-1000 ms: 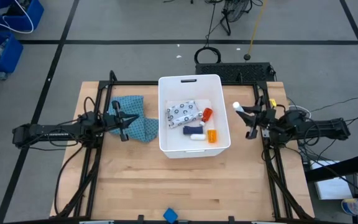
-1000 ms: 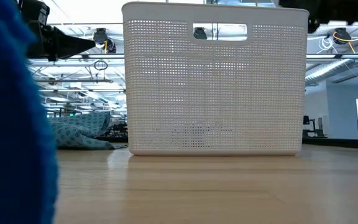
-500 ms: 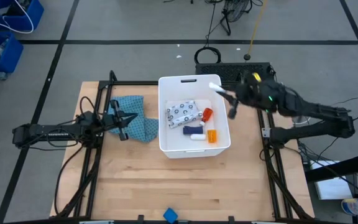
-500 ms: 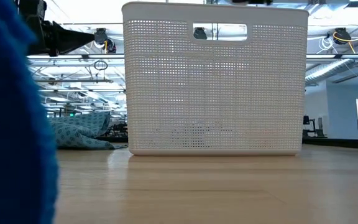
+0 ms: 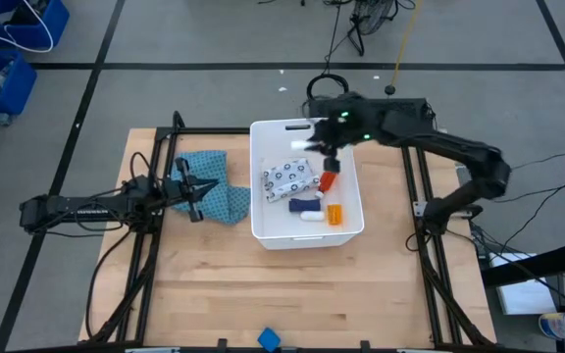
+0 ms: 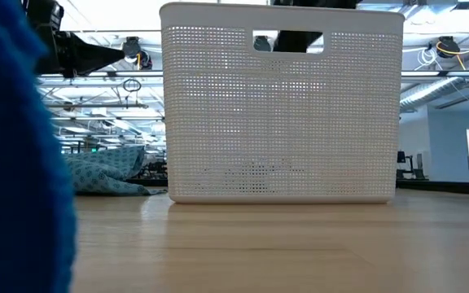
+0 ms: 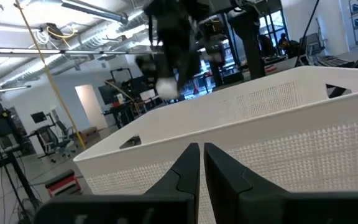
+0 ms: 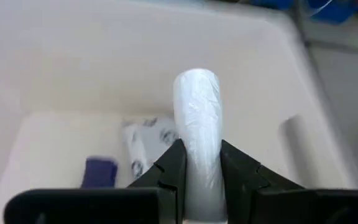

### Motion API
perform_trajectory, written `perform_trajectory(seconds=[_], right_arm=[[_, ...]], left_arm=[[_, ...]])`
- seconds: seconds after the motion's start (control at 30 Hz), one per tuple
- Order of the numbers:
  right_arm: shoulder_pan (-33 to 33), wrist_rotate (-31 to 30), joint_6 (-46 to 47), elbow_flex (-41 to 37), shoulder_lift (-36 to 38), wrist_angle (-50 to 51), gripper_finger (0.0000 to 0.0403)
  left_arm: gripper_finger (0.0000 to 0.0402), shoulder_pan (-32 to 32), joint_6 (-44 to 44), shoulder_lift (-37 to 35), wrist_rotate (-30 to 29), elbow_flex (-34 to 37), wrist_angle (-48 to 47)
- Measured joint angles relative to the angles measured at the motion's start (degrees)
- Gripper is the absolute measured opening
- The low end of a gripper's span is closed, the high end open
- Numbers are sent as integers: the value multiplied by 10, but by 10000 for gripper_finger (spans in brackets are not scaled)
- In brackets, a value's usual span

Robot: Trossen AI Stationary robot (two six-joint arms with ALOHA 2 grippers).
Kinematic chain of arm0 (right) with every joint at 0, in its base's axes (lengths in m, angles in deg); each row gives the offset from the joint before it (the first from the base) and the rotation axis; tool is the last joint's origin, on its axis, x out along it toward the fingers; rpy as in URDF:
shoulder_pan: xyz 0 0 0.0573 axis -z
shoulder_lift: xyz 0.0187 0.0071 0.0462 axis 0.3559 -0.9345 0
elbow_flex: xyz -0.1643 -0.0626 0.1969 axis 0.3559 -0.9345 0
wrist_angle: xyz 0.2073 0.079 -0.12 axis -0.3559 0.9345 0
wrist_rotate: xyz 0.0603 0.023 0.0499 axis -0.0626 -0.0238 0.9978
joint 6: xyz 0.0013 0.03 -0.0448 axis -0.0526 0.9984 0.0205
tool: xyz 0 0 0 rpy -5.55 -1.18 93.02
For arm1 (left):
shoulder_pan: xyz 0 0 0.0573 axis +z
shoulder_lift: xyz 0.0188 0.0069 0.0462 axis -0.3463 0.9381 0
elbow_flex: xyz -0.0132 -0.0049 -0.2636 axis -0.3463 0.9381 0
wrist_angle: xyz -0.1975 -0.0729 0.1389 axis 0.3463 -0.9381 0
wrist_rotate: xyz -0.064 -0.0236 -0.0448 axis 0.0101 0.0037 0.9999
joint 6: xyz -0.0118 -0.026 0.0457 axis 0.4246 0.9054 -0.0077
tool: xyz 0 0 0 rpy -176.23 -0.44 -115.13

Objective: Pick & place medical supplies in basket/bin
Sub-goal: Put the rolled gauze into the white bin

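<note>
While the right gripper point(image 8: 197, 163) hangs over the bin point(image 5: 259, 176), near the rim with the handle slot, its jaws are nearly closed on a white tube point(image 8: 197, 127), pinching it low so most of its length sticks out ahead of the fingers. From above, the tube point(image 5: 305, 143) sits over the bin's open mouth, not yet down among the things inside. Those are a patterned pouch point(image 5: 288, 178), a red bottle point(image 5: 327, 180), an orange pill bottle point(image 5: 334, 213) and a blue piece point(image 5: 305, 205), all lying on the bin floor.

To my eye the step in hand is the drop. It would go best if the arm came a little further over the middle and lowered the tube below the rim before letting go, because a round tube released from height could bounce or roll onto the rim. The bare floor beside the pouch looks like the safest spot, so the tube does not land on the red bottle and knock it about.

The left gripper point(image 5: 199, 189) waits well off to the side over the teal cloth point(image 5: 216, 186), jaws closed and holding nothing. It is clear of the bin and need not move.
</note>
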Motion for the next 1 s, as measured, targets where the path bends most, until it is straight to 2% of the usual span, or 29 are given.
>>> perform_trajectory(seconds=[0.13, 0.53, 0.73, 1.0], right_arm=[[-11, 17, -29, 0, -63, 20, 60], [-37, -15, -99, -6, -201, 27, 60], [-36, -14, -91, -26, -234, 25, 59], [-36, -26, -67, -38, -240, 23, 69]], left_arm=[[28, 0, 0, 0, -13, 0, -15], [28, 0, -3, 0, -24, 0, -27], [28, 0, -3, 0, -24, 0, -27], [28, 0, -2, 0, -24, 0, -27]])
